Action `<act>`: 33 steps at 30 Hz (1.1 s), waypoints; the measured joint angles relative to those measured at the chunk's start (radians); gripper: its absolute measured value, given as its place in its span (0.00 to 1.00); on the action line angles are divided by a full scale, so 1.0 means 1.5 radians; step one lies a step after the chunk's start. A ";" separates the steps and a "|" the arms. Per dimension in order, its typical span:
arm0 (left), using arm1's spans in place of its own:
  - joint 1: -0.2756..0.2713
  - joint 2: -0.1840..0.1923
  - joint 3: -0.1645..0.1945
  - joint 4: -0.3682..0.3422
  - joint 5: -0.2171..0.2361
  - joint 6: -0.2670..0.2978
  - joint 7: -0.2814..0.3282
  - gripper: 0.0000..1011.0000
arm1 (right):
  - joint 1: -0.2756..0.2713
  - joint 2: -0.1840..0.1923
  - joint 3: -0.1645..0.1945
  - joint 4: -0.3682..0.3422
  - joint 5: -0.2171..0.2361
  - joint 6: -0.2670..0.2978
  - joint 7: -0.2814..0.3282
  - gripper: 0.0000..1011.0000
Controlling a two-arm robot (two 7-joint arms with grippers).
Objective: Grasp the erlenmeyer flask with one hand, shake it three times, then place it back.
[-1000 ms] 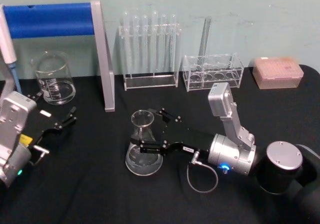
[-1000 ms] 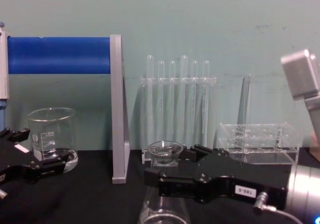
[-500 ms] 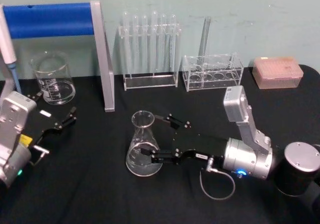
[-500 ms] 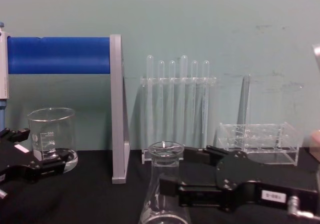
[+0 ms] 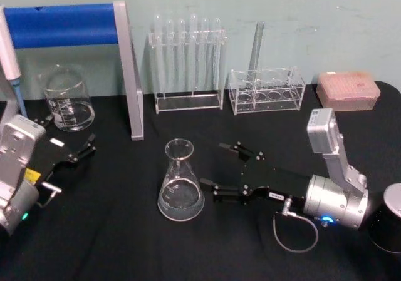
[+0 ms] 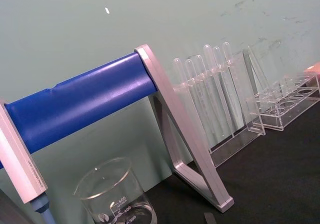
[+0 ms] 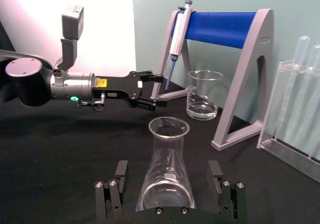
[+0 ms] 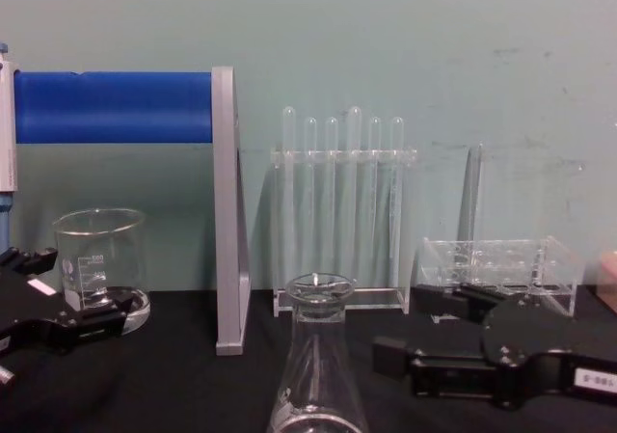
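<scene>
right pincer (image 5: 213, 168) gapes wide, empty, seemingly just clear of upright erlenmeyer flask (image 5: 180, 184).

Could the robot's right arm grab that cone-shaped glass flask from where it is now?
Probably yes. The right tool sits open beside the erlenmeyer flask, its fingers apart and aimed at it, with only bare black table between them. The flask stands upright, untouched.

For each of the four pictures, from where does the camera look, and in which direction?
Head: high, looking down at the erlenmeyer flask; left gripper, right gripper open beside it.
Chest: low, facing the wall; flask in front.
Left wrist: faces the beaker.
Right wrist: faces the flask between its own fingers.
All but the left wrist share the flask.
</scene>
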 joint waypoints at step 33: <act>0.000 0.000 0.000 0.000 0.000 0.000 0.000 0.99 | -0.025 -0.119 0.105 0.098 -0.119 -0.029 -0.315 0.99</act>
